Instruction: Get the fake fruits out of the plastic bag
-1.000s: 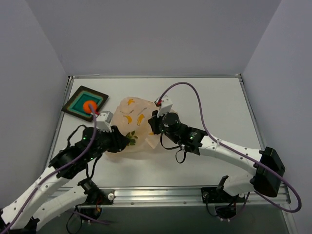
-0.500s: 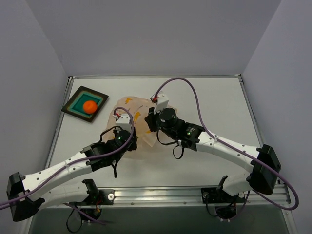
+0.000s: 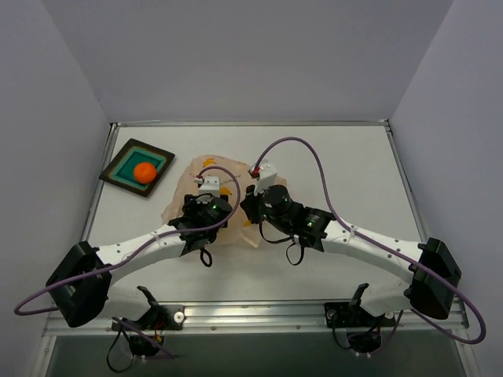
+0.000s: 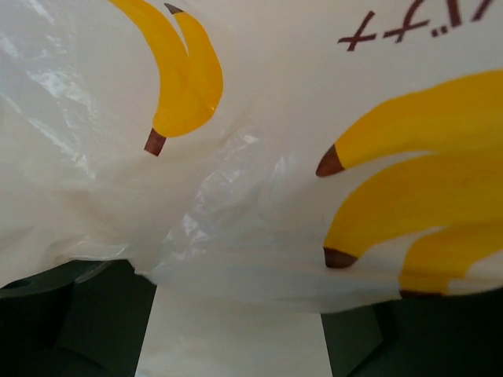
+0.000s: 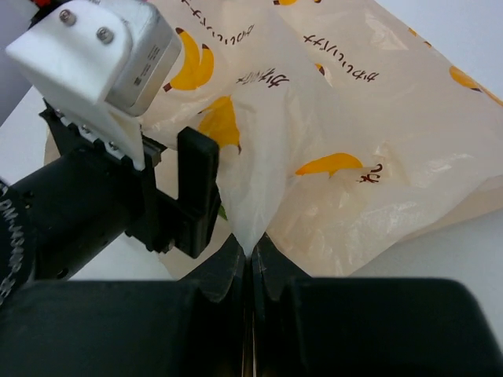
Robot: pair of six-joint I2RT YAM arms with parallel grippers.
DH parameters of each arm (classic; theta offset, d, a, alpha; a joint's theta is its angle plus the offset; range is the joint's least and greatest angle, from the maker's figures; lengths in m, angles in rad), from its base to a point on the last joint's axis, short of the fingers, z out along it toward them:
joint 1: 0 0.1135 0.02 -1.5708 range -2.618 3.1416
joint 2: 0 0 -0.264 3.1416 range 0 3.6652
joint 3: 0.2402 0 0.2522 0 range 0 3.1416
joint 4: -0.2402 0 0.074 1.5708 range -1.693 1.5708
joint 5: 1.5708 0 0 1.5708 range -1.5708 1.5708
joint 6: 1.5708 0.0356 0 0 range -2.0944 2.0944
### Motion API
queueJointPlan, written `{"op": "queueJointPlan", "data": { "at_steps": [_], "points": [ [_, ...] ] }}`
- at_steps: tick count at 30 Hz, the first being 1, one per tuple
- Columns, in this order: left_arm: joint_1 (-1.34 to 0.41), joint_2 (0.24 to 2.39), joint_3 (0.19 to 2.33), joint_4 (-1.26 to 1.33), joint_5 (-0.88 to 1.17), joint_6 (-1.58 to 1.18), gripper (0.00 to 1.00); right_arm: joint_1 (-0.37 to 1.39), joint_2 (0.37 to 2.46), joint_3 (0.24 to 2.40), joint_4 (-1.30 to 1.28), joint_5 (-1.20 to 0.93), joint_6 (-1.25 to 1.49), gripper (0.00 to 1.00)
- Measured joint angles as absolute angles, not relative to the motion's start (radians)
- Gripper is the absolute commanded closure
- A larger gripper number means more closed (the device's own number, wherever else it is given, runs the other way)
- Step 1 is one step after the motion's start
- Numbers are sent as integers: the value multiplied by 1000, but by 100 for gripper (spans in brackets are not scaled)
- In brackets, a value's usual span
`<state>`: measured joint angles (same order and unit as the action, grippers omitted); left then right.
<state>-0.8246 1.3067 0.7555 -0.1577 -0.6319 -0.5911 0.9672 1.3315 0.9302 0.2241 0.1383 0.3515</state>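
The plastic bag [image 3: 196,177] lies crumpled mid-table, pale peach with yellow banana prints. My right gripper [image 3: 248,206] is shut on a raised fold of the bag [image 5: 330,118], and the jaws [image 5: 250,251] pinch the film. My left gripper [image 3: 206,210] is open at the bag's near side. Its dark fingers [image 4: 71,314] stand wide apart with bag film [image 4: 259,196] draped over them. The round orange fruit [image 3: 145,172] sits in the teal tray [image 3: 161,156]. A sliver of green [image 5: 222,212] shows beside the left finger [image 5: 198,192]. The other fruits are hidden.
The dark-rimmed teal tray stands at the far left of the white table [image 3: 346,165]. The two wrists are close together over the bag. A raised metal rim [image 3: 251,123] runs round the table, with grey walls behind it.
My left arm has dropped lower over the bag and turned, leaving the orange fruit in the tray. My right gripper has kept its hold on the bag fold.
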Motion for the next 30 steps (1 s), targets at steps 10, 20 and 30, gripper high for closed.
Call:
{"op": "queueJointPlan", "data": {
  "at_steps": [10,20,30],
  "points": [
    [-789,1454,720,-6,-514,-569,35,963,1332,920,236,125,360,100],
    [-788,1485,708,39,-579,-554,71,960,1332,909,238,128,360,100],
    [-789,1478,688,61,-633,-526,98,949,1331,891,243,130,359,100]
  ]
}}
